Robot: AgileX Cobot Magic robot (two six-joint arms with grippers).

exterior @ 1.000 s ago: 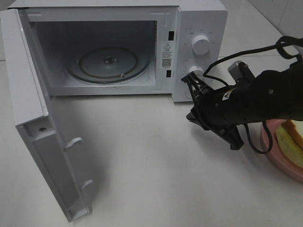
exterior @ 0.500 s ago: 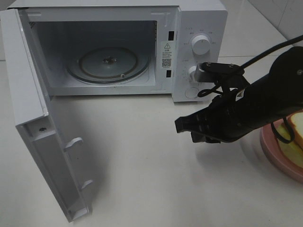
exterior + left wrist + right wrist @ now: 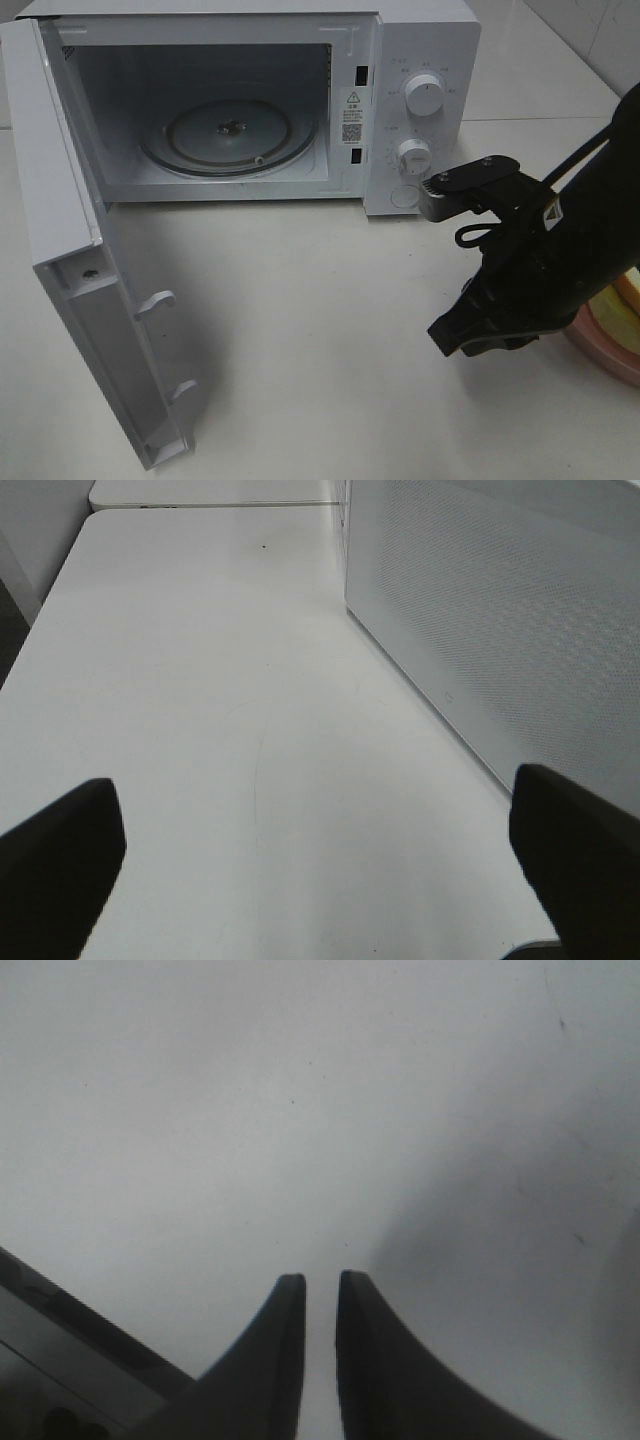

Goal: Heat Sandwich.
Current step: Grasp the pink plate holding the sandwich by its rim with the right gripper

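Starting at the near edge, you've got the microwave door point(image 3: 70, 250) swung wide open toward the front of the table point(image 3: 300, 400), so I'd say that step is done. A bit further in, your right gripper point(image 3: 447, 337) hangs low over bare tabletop, well apart from the oven and near the pink plate point(image 3: 603, 352). In the right wrist view its fingers point(image 3: 265, 1370) sit nearly together, with just a thin slit between them and nothing in it, so it's carrying zilch. The sandwich point(image 3: 629, 298) is on that plate at the right edge of the high view, mostly hidden behind the right arm and cut off by the frame. You only catch a sliver of tan crust and yellowish filling. Your left gripper point(image 3: 315, 810) isn't in the high view at all. Its own camera shows the fingers spread wide over the table with nothing between them, and a white dotted panel point(image 3: 500, 610) alongside, probably part of the microwave, though I can't tell which part. Further back, the microwave point(image 3: 420, 40) cavity is empty, the glass turntable point(image 3: 228, 135) is bare, and the two knobs point(image 3: 424, 95) sit on the right-hand panel. So it's early days in my book: door open, but the sandwich has yet to go in, then door shut and timer turned.
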